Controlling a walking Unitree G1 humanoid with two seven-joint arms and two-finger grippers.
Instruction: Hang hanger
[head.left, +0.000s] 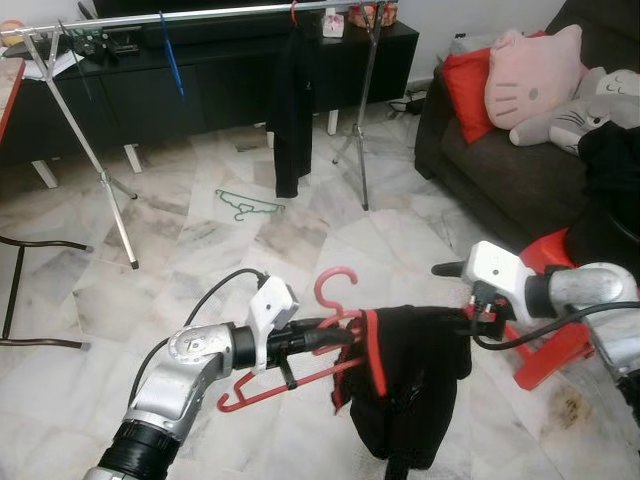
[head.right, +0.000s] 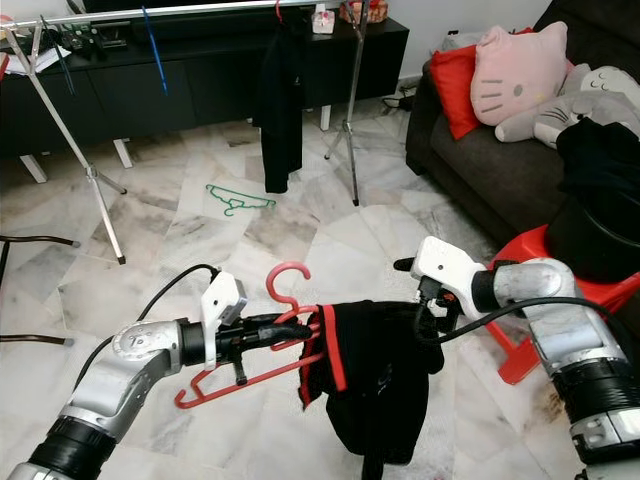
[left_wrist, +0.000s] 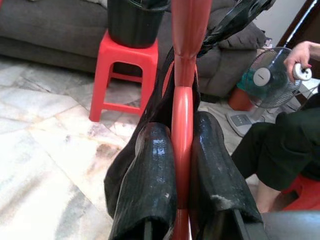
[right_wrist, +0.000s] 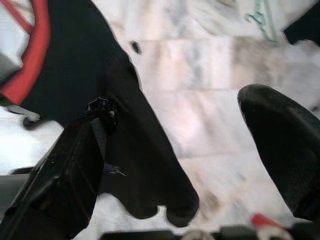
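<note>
Ahead: marble floor (head.left: 300, 250), dark sofa (head.left: 500, 180) on the right with a pink cat cushion (head.left: 530, 75), red stool (head.left: 545, 340) beside it bearing a black bucket (left_wrist: 135, 20). Further back, silver drying rail (head.left: 190, 15) on splayed legs, already carrying one black garment (head.left: 292, 110) and a blue hanger (head.left: 172, 55). Beneath it, on the floor, a green hanger (head.left: 245, 205). Seated person (left_wrist: 280, 145) near a fan (left_wrist: 262, 77).

Nearer, held out in front at mid-height: red hanger (head.left: 335, 300) draped with a black, red-trimmed garment (head.left: 410, 370), well short of the rail. Left gripper (head.left: 330, 335) pinching the hanger's red bar, fingers (left_wrist: 150, 180) pressed against it on both sides. Right gripper (head.left: 470, 315) at the garment's far shoulder, fingers (right_wrist: 280, 140) spread wide, cloth between them but not clamped.

Judged early: hanger lifted but only partly loaded; approach to the rail and hooking on not yet done.
</note>
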